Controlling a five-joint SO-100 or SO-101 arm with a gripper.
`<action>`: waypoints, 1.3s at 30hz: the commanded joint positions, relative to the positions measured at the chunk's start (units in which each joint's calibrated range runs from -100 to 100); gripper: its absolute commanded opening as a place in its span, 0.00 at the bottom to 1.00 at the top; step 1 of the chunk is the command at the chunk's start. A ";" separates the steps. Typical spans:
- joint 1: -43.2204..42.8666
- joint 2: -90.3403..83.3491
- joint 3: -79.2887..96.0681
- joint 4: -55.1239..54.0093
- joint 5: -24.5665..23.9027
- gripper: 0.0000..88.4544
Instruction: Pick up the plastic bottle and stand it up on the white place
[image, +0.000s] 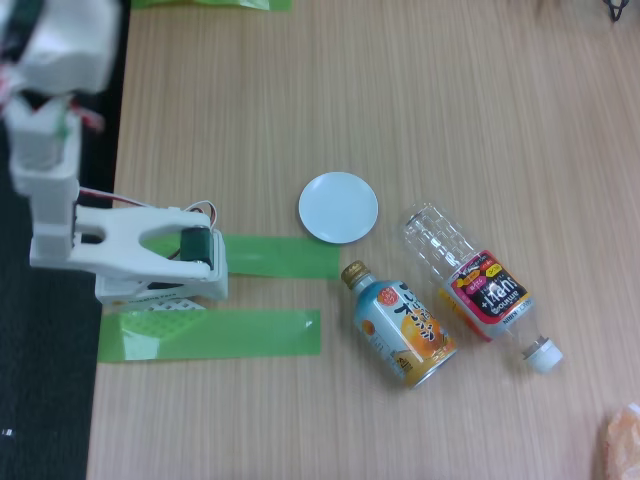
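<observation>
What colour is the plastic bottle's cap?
White, seen in the fixed view: the plastic bottle lies flat, cap toward lower right.

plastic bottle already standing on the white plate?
No, the plastic bottle lies on its side on the table, right of the empty white plate.

Lower right of my fixed view, the plastic bottle (478, 284) carries a black band on its label where I read "+Ham"; the smaller print is blurred. The orange-and-blue bottle (402, 325) beside it has lettering I cannot read.
</observation>
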 joint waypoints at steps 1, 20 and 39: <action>0.30 13.19 -7.96 0.21 -0.30 0.01; 2.08 63.67 -37.03 0.47 3.95 0.21; 15.04 81.06 -39.47 23.81 15.39 0.32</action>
